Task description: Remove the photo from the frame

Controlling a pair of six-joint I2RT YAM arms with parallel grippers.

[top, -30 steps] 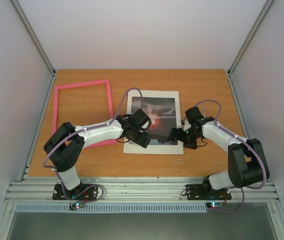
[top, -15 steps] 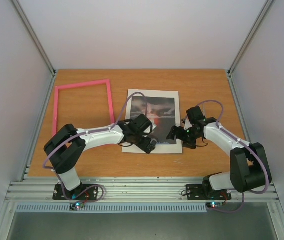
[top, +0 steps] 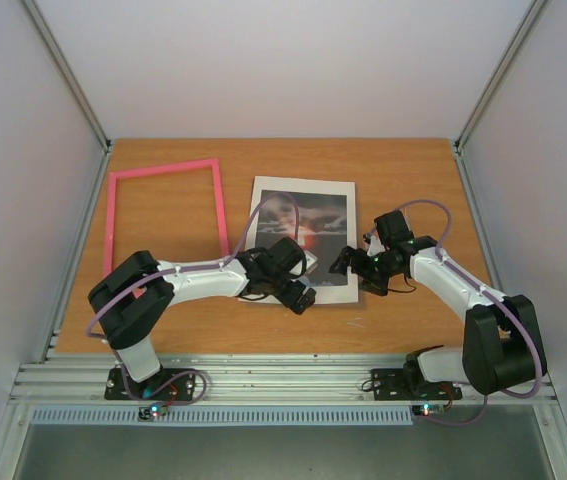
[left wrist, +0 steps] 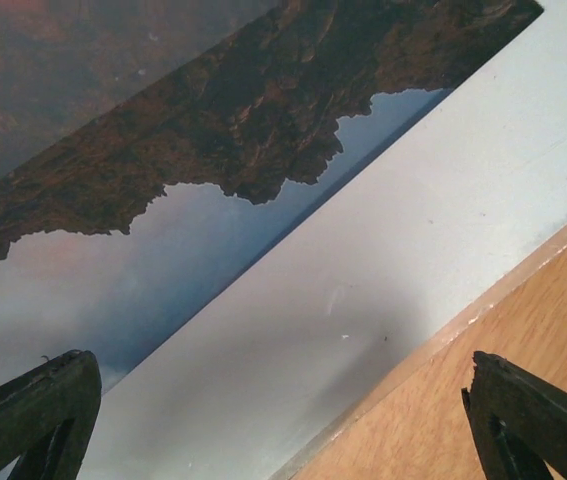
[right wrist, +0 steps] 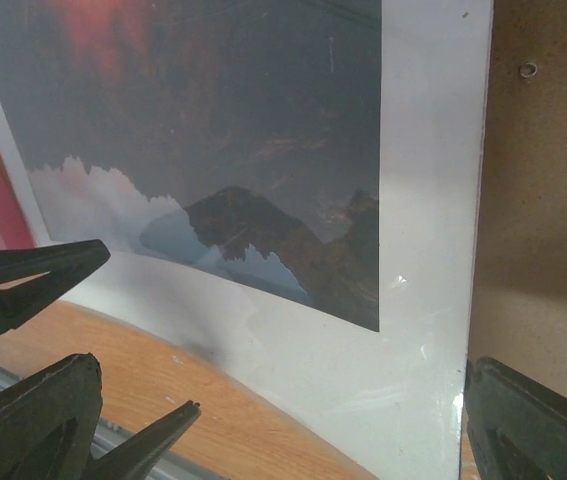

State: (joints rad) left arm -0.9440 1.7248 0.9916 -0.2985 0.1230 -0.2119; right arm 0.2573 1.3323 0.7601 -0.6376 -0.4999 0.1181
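Note:
The photo (top: pixel 308 215), a red sunset in dark clouds with a white border, lies flat mid-table outside the frame. The thin pink frame (top: pixel 219 200) lies empty to its left. My left gripper (top: pixel 301 298) hovers open over the middle of the photo's near edge. In the left wrist view its black fingers (left wrist: pixel 33 420) straddle the photo's white border (left wrist: pixel 363 300) and the wood. My right gripper (top: pixel 346 262) is open low over the near-right part of the photo (right wrist: pixel 233 150), with nothing held. The left gripper's fingertips (right wrist: pixel 33 280) show at the left of the right wrist view.
The wooden table (top: pixel 413 180) is walled by white panels on three sides. A brown board (right wrist: pixel 538 170) with a small metal ring lies along the photo's right edge. A metal rail (top: pixel 283 375) runs along the near edge by the arm bases.
My left gripper has drawn back from over the picture toward the near edge, ending at the middle of the photo's near edge. The photo shifted slightly. The right gripper rose a little.

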